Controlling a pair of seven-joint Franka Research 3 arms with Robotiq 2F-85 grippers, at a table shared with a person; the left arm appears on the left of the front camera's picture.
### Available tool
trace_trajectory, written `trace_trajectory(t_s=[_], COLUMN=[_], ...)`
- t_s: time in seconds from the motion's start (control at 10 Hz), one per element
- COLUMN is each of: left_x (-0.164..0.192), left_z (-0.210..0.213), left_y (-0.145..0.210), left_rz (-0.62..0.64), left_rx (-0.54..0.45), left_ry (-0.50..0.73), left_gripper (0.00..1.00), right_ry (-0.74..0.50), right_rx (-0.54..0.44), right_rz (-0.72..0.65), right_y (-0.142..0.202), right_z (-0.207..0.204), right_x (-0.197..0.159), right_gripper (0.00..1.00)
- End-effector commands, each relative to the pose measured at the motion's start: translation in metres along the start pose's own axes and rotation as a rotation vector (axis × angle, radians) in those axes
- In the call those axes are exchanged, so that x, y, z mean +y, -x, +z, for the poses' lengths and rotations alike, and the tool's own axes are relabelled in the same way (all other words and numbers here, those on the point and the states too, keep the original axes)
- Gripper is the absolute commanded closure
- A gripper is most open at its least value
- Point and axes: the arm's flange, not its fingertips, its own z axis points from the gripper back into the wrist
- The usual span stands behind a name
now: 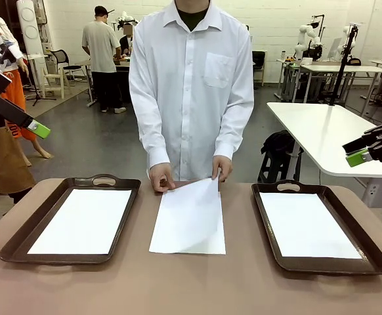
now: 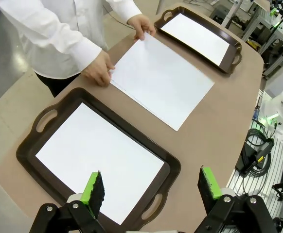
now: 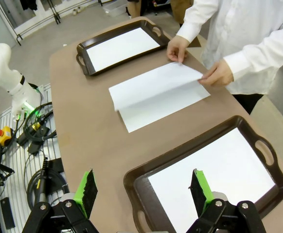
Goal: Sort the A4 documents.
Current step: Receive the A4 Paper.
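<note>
A small stack of white A4 documents [image 1: 190, 220] lies on the table between two dark brown trays. The person's hands [image 1: 161, 177] hold its far edge, and one hand lifts the top sheet's corner [image 3: 178, 73]. One white sheet [image 1: 83, 220] lies in the left tray [image 1: 20, 239] and another [image 1: 306, 224] in the right tray [image 1: 368, 252]. My left gripper [image 1: 40, 130] hangs open high at the left edge, above the left tray [image 2: 29, 141] in its wrist view. My right gripper [image 1: 356, 157] hangs open high at the right, above the right tray [image 3: 132, 177]. Both hold nothing.
The brown table [image 1: 191, 289] has bare surface along its front edge. A white table [image 1: 329, 131] stands behind at the right. Cables and equipment [image 2: 258, 150] lie on a slatted metal platform beside the table. People stand at other tables farther back.
</note>
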Motion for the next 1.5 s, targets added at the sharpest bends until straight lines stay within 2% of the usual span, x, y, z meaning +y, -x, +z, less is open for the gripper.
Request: trace_trajectory(t_s=[0.0,1.4], left_x=[-0.0008,-0.0008], left_z=[-0.0009,-0.0009], left_y=[0.0000,0.0000], left_rz=[-0.002,-0.002], left_rx=[0.002,0.002], left_ry=[0.004,0.004], left_gripper=[0.00,0.00], right_ry=[-0.002,-0.002], right_rx=[0.004,0.004], right_rz=[-0.003,-0.003], right_y=[0.0008,0.0008], right_z=[-0.0012,-0.0012], right_x=[-0.0002,-0.0002], right_gripper=[0.00,0.00])
